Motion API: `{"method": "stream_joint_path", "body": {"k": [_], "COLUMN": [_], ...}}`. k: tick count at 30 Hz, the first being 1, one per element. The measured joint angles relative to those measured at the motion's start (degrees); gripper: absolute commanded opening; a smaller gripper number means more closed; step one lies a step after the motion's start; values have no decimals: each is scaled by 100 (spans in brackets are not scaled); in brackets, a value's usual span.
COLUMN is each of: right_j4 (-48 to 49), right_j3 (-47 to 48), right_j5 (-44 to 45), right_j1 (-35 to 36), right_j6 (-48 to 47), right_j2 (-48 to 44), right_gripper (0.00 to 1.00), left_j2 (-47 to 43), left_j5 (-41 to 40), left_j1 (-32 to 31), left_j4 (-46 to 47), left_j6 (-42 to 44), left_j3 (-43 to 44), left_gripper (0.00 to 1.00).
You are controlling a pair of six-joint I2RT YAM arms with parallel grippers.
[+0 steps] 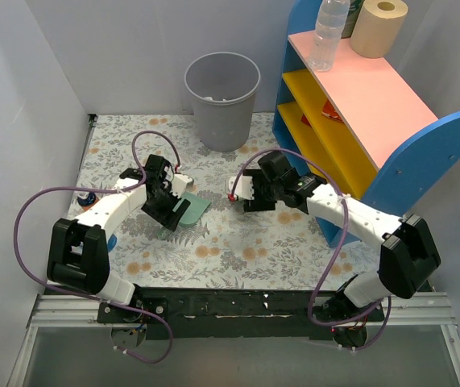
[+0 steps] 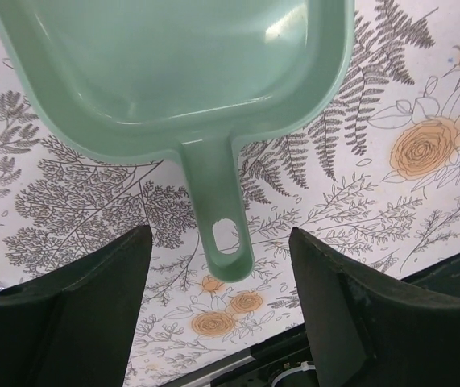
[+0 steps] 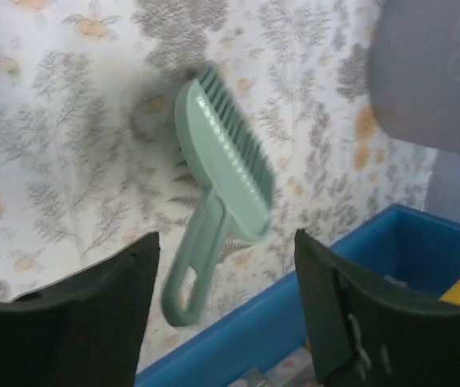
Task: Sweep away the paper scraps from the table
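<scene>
Pale walls close the left and far sides of the floral-cloth counter (image 1: 238,250), and a blue, yellow and pink shelf (image 1: 358,97) hems its right edge, leaving the near edge by the arm bases as the only open side. A grey bin (image 1: 223,121) stands at the far edge with white bits inside. The left tool (image 2: 220,238) is spread wide over the cloth, its fingers either side of the handle of the mint-green dustpan (image 2: 181,72) without touching it; the pan lies mouth away from the wrist. The right tool (image 3: 225,238) is also wide, flanking the handle of the green hand brush (image 3: 225,153), which sits near the shelf's blue base. Whether the brush lies flat I cannot tell. Bare cloth stretches between the two arms and toward the near edge. Small dark blue and red objects show at the counter's left edge, beside the left arm.
</scene>
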Motion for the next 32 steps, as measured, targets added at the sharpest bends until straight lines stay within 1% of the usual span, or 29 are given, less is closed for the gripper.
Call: {"method": "stream_joint_path", "body": {"k": [1, 5, 7, 9, 10, 11, 14, 17, 19, 21, 23, 26, 30, 32], "right_j4": [-188, -1182, -1561, -1912, -2011, -2022, -2004, -1792, -1532, -1475, -1497, -1403, -1139, -1071], "right_j3": [-31, -127, -111, 28, 149, 260, 691, 1233, 1316, 1320, 1495, 1998, 2590, 2870], "right_j5": [-177, -935, -1255, -1462, -1515, -1528, -1268, -754, -376, -50, 299, 822, 1318, 1486], "right_j1": [0, -22, -31, -55, -72, -101, -177, -243, -271, -297, -308, -308, -308, -308], "right_j6": [-90, -431, -433, -313, -175, 13, 872, 2111, 2800, 3327, 3713, 4100, 4345, 4428], "right_j2": [-63, -647, -1012, -1198, -1211, -1178, -809, -157, 72, 111, 136, 225, 317, 365], "right_gripper": [87, 89, 89, 93, 93, 93, 93, 93, 94, 94, 94, 94, 92, 93], "left_j2": [0, 0, 0, 0, 0, 0, 0, 4, 15, 15, 17, 24, 31, 44], "left_j5": [4, 52, 109, 162, 192, 221, 278, 304, 284, 179, -28, -374, -658, -739], "left_j1": [0, 0, 0, 0, 0, 0, 0, 0, 0, 0, 0, 2, 24, 44], "left_j4": [-2, -22, -26, -31, -28, -11, 50, 83, 153, 299, 485, 809, 1093, 1185], "left_j6": [-9, -76, -122, -179, -214, -264, -404, -564, -649, -706, -761, -868, -1119, -1257], "left_j3": [37, 225, 323, 428, 487, 546, 697, 868, 1005, 1130, 1266, 1567, 2048, 2343], "left_gripper": [69, 69, 70, 71, 80, 97, 98, 98, 98, 98, 98, 98, 98, 98]}}
